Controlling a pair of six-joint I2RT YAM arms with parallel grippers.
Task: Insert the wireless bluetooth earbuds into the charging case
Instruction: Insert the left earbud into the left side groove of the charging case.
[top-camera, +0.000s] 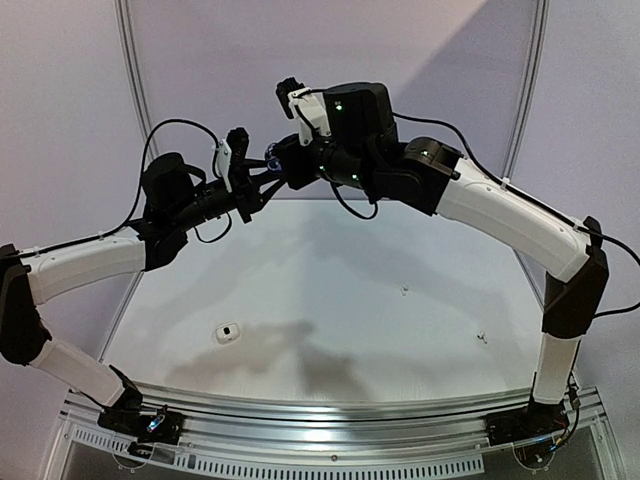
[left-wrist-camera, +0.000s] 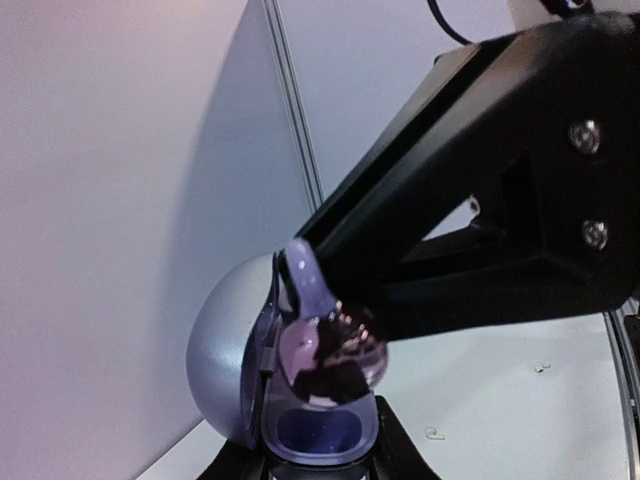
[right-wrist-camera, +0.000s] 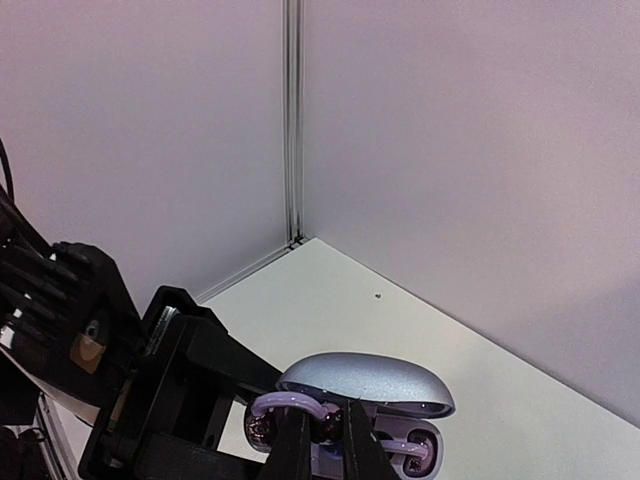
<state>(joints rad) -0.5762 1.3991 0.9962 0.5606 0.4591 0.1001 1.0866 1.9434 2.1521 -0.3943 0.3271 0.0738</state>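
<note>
- Both arms raised over table (top-camera: 330, 260); grippers meet mid-air at rear-centre, well above the surface.
- L gripper (top-camera: 265, 175): jaws narrow, clamped on case (left-wrist-camera: 215, 370) from below. Black fingertips (left-wrist-camera: 400, 462) show either side of the base in L wrist view.
- Case: open, off the table. Silver domed lid hinged back; purple base faces the R gripper.
- R gripper (right-wrist-camera: 325, 440): jaws nearly together, pinching earbud (left-wrist-camera: 335, 360).
- Earbud: dark glossy purple w/ pale lilac stem. It sits at the mouth of the base, touching or just above the cavity; cannot tell if fully seated.
- 2nd bud (right-wrist-camera: 405, 452): purple, lies in the base under the lid, just right of the R fingers in R wrist view.
- White case (top-camera: 228, 333): flat on table, near-left, well apart from both grippers. Dark spot on it; detail too small to tell.
- Two tiny pale specks (top-camera: 404, 291) (top-camera: 481, 337) on table, centre-right and right. Too small to identify.
</note>
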